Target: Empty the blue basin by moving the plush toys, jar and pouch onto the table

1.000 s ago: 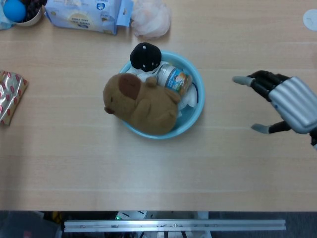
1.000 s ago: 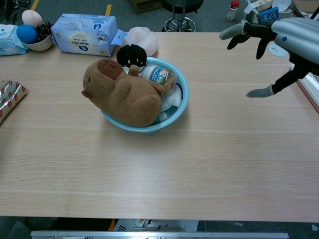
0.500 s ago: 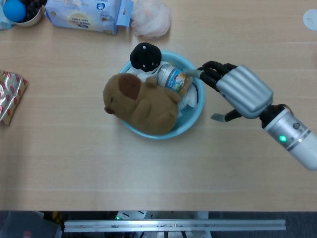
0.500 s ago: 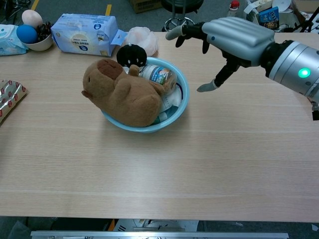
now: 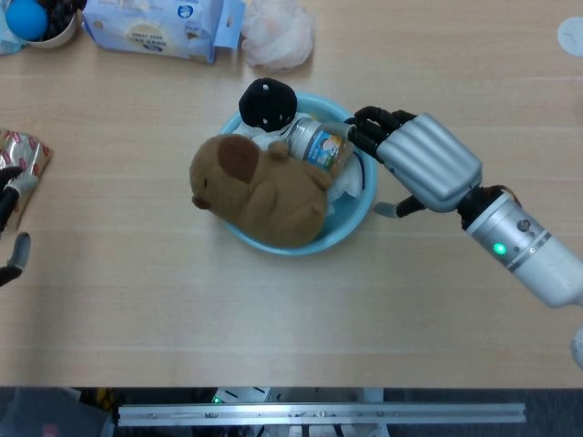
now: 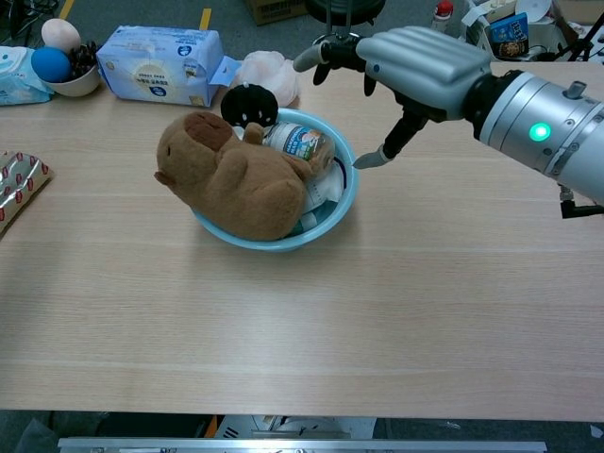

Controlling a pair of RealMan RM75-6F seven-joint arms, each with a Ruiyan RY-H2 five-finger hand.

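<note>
The blue basin (image 5: pixel 362 211) (image 6: pixel 330 222) sits mid-table. A big brown plush toy (image 5: pixel 260 191) (image 6: pixel 231 179) lies across it, spilling over the left rim. At the far rim sits a small black plush toy (image 5: pixel 267 103) (image 6: pixel 247 104). The jar (image 5: pixel 319 144) (image 6: pixel 300 143) lies on its side beside the brown toy, over the white pouch (image 5: pixel 347 187) (image 6: pixel 322 193). My right hand (image 5: pixel 414 159) (image 6: pixel 415 61) hovers at the basin's right rim, fingers spread toward the jar, holding nothing. My left hand (image 5: pixel 11 218) shows only as fingers apart at the left edge.
A tissue pack (image 5: pixel 155 27) (image 6: pixel 159 64), a pale fluffy bundle (image 5: pixel 278 35) and a bowl with a blue ball (image 5: pixel 36 20) line the far edge. A foil snack bag (image 5: pixel 20 173) lies at the left, beside my left hand.
My right hand has swept left from the table's right side to the basin's right rim, fingers now over the jar. My left hand's fingers have come into view at the left edge.
</note>
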